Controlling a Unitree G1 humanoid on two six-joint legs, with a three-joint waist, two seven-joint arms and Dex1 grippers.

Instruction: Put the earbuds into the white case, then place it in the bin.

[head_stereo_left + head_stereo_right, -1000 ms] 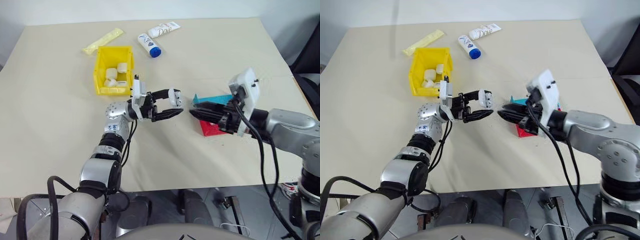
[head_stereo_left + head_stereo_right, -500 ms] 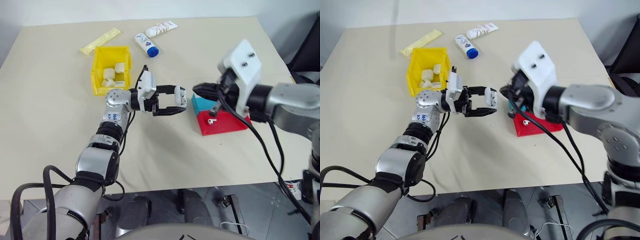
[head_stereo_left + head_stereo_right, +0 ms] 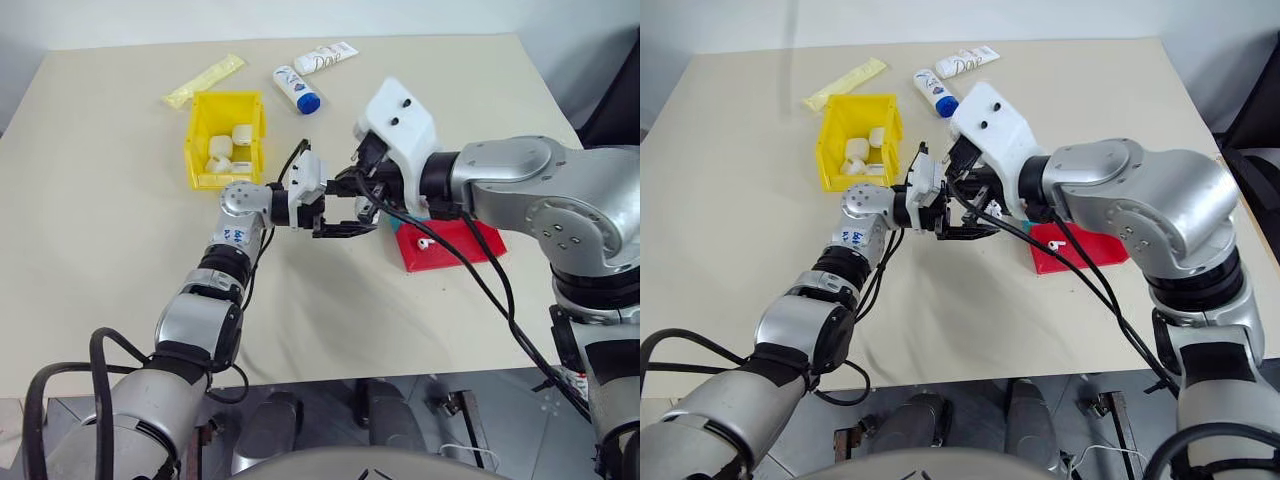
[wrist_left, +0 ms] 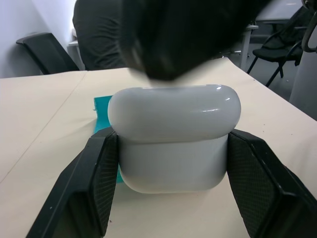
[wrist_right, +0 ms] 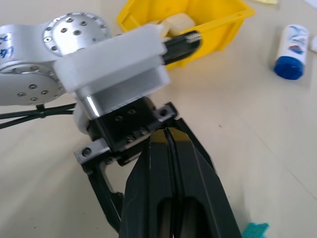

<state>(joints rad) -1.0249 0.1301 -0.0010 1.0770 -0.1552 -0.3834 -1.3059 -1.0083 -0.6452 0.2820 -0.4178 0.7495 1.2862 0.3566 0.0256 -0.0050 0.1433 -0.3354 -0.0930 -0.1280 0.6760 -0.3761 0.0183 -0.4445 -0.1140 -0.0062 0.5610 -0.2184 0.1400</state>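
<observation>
Head stereo pair looks down over table [image 3: 120, 250]; wrist cameras close, facing each other.

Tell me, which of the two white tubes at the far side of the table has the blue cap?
The nearer tube, lying closest to the yellow bin. Its blue cap points toward the robot; the other tube, beyond it, is labelled Dove and has no blue cap.

Lab or office test room, bare beige table [image 3: 450, 90], black chairs [image 4: 282, 47] behind
</observation>
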